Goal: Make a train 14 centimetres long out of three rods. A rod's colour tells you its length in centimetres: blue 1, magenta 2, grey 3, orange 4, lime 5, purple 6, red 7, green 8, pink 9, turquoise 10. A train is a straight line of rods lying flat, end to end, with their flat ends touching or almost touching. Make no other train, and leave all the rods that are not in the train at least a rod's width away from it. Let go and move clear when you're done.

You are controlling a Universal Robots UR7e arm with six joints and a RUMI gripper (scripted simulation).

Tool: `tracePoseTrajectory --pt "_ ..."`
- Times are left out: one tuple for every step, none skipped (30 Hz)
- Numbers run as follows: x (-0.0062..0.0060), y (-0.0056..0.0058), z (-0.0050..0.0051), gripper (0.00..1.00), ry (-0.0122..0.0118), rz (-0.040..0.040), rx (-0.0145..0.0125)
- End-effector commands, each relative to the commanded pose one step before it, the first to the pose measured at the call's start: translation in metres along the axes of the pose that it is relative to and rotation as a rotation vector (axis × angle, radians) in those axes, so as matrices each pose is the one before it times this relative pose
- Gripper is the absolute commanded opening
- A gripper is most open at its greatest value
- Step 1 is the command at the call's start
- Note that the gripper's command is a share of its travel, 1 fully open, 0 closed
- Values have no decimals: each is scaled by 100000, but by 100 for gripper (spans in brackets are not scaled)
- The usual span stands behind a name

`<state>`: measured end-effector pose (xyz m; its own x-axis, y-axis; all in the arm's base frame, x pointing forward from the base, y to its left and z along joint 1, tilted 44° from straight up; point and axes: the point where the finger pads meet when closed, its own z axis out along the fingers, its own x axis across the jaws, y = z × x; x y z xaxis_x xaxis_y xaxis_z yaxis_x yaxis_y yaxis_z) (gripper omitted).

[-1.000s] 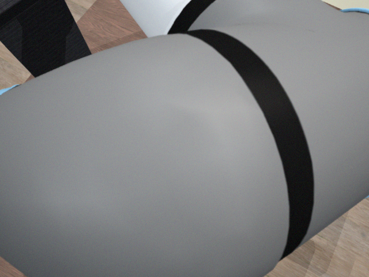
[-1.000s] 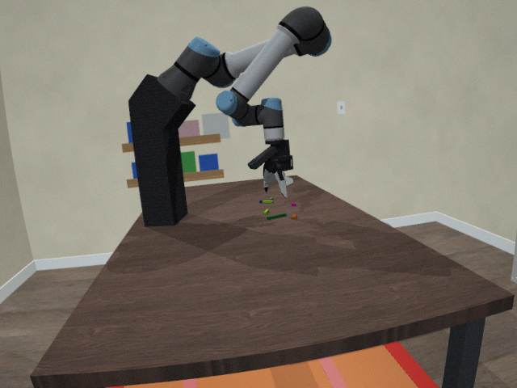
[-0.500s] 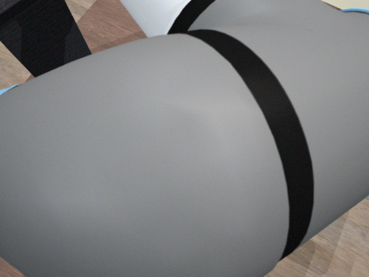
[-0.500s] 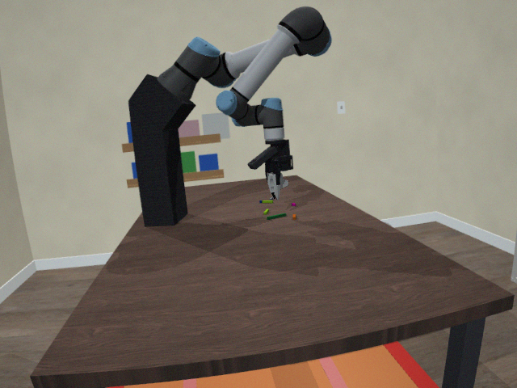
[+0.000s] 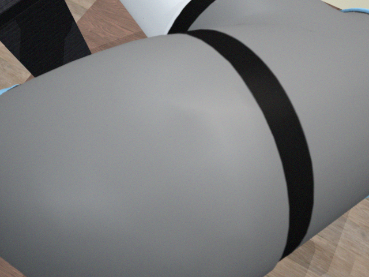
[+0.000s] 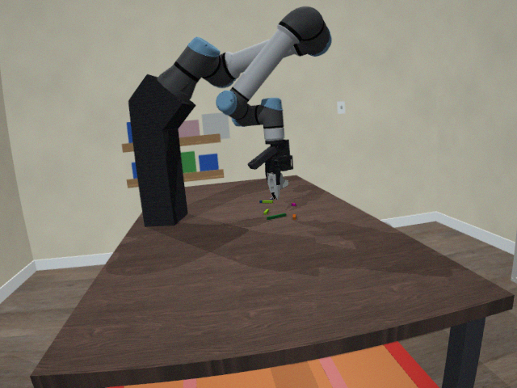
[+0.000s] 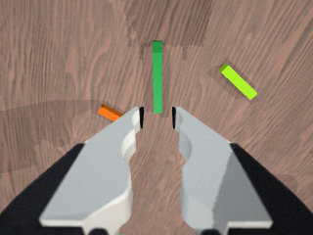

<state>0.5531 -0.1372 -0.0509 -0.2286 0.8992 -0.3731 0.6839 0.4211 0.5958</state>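
Note:
In the wrist view my gripper (image 7: pixel 157 108) (image 6: pixel 274 195) has its fingers drawn in to a narrow gap with nothing between them. It hangs a little above the table. A green rod (image 7: pixel 157 78) (image 6: pixel 276 216) lies flat on the table and runs straight away from the gap. An orange rod (image 7: pixel 110 112) (image 6: pixel 293 216) lies to its left, partly hidden by the left finger. A lime rod (image 7: pixel 238 82) (image 6: pixel 266 211) lies slanted at the right. The exterior view also shows a magenta rod (image 6: pixel 293 204) and a second lime rod (image 6: pixel 266 201) with a blue rod (image 6: pixel 261 201) at its end.
The grey arm (image 5: pixel 149 149) fills the top view and hides the rods there. The dark wooden table (image 6: pixel 250 292) carries the black arm pedestal (image 6: pixel 158 166) at its back left. All the rods lie close together near the far end of the table.

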Motion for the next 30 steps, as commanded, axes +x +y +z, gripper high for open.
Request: tracePoseTrajectory --pt "-22 29 -24 14 -63 -22 -55" --pt "0 0 0 14 0 0 0" --pt "0 0 0 14 0 0 0" --pt "0 0 0 14 0 0 0" --pt "0 0 0 14 0 0 0" --pt "0 0 0 14 0 0 0" --pt "0 0 0 14 0 0 0" --pt "0 0 0 14 0 0 0" --pt "0 0 2 14 2 0 1" --pt "0 0 4 14 4 -1 4" --pt "0 0 8 14 7 -2 7" --pt "0 0 13 14 12 -2 11" --pt "0 -1 18 14 17 -4 15" --pt "0 -1 25 14 23 -5 20" --pt "0 0 0 14 0 0 0" --pt "0 0 0 14 0 0 0" --pt "0 -1 32 14 29 -6 26" --pt "-1 -1 39 14 36 -8 32" --pt "-1 -1 47 14 43 -9 39" --pt "-1 -1 55 14 51 -11 46" --pt "-1 -2 64 14 59 -12 53" --pt "-1 -2 72 14 66 -14 60" --pt "-1 -2 81 14 74 -16 67" --pt "-2 -2 87 14 29 -6 27" --pt "-2 -2 93 14 0 0 0" --pt "-2 -2 101 14 0 0 0" --pt "-2 -3 108 14 0 0 0" --pt "-1 -3 116 14 0 0 0" --pt "-3 -3 124 14 0 0 0" --pt "-3 -3 130 14 0 0 0"
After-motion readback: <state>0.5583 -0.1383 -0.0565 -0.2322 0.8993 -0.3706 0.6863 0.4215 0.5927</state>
